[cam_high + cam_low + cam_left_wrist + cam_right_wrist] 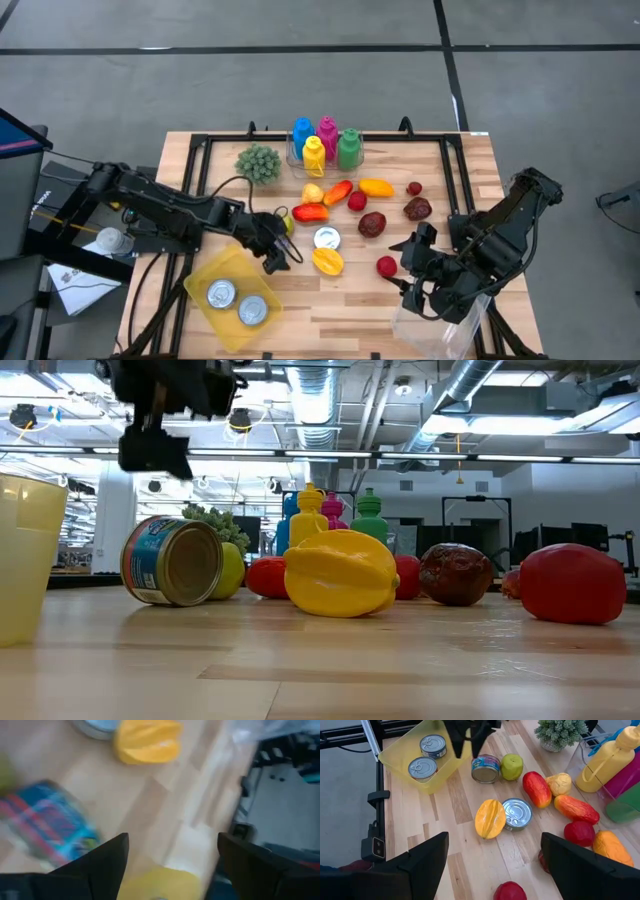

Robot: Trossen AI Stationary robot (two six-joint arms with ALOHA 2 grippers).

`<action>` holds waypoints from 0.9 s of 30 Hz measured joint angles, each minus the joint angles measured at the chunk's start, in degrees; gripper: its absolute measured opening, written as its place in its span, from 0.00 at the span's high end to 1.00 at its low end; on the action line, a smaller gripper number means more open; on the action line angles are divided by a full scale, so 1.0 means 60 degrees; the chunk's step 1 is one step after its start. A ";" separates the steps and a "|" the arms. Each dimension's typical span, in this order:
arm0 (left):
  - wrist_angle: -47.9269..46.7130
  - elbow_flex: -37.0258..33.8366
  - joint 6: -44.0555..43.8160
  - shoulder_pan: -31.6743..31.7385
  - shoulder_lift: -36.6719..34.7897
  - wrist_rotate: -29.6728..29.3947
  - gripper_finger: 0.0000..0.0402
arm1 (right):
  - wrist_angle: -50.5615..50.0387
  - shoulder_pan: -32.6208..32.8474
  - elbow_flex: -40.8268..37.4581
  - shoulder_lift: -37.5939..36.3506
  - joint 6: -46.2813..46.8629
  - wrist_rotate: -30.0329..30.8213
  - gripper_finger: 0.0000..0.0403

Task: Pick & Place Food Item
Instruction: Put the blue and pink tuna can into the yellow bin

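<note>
A blue-labelled can (485, 768) lies on its side on the wooden table, next to a green apple (511, 766); it also shows in the low view as the can (172, 560). My left gripper (278, 256) hangs open above it, clear of it, with nothing between its fingers (107, 857). Beside it stands the yellow bin (235, 295) with two cans (427, 756) upright inside. Another can (516, 813) stands upright against a yellow starfruit (490, 818). My right gripper (420, 275) waits open at the table's right, above the fruit.
Red, orange and yellow toy fruits (372, 205) lie scattered mid-table. Coloured bottles in a clear holder (325, 145) and a green plant (258, 162) stand at the far edge. A clear plastic container (440, 335) sits at the near right corner. A black frame (200, 150) borders the table.
</note>
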 joint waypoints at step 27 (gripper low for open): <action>-0.6362 0.4011 -0.1100 -0.0939 0.3251 -0.4352 0.26 | 0.0000 0.0004 -0.0007 0.0000 0.0022 -0.0004 0.23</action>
